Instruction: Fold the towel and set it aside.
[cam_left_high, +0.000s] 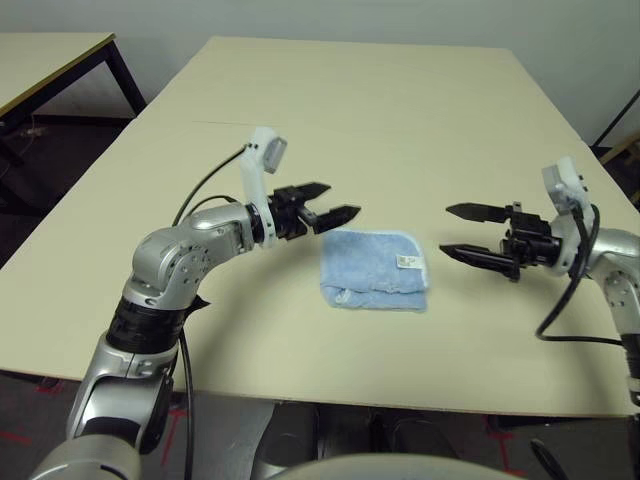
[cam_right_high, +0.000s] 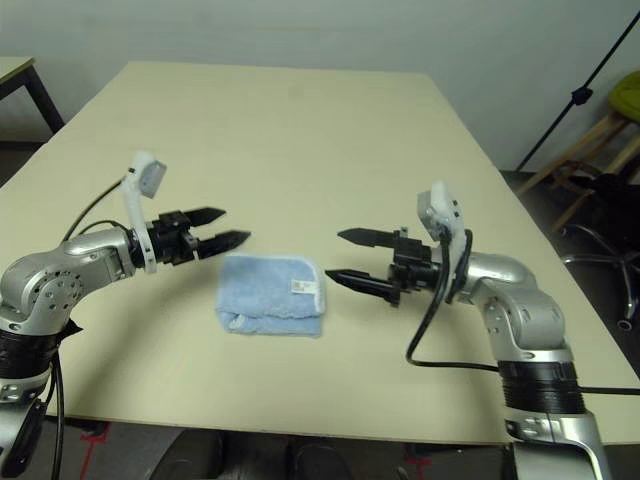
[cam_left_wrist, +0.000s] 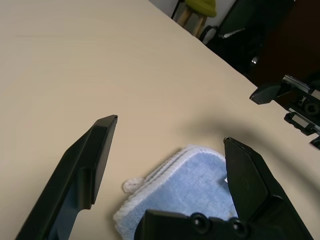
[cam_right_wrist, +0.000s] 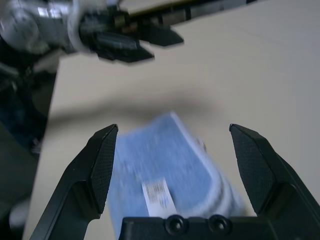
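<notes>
Two claws, left claw (cam_left_high: 325, 209) and right claw (cam_left_high: 462, 232), gape around one towel (cam_left_high: 373, 269), seemingly folded.

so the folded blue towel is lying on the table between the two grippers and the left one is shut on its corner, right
Not quite. The folded towel does lie on the table between the two grippers, but the left gripper is open and holds nothing: the left eye view shows it hovering beside the towel's edge, apart from it. The right gripper is open too.

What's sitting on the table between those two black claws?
A folded light blue terry-cloth towel with a white stitched edge lies on the table between the open left gripper and open right gripper, touched by neither, as the left eye view shows.
</notes>
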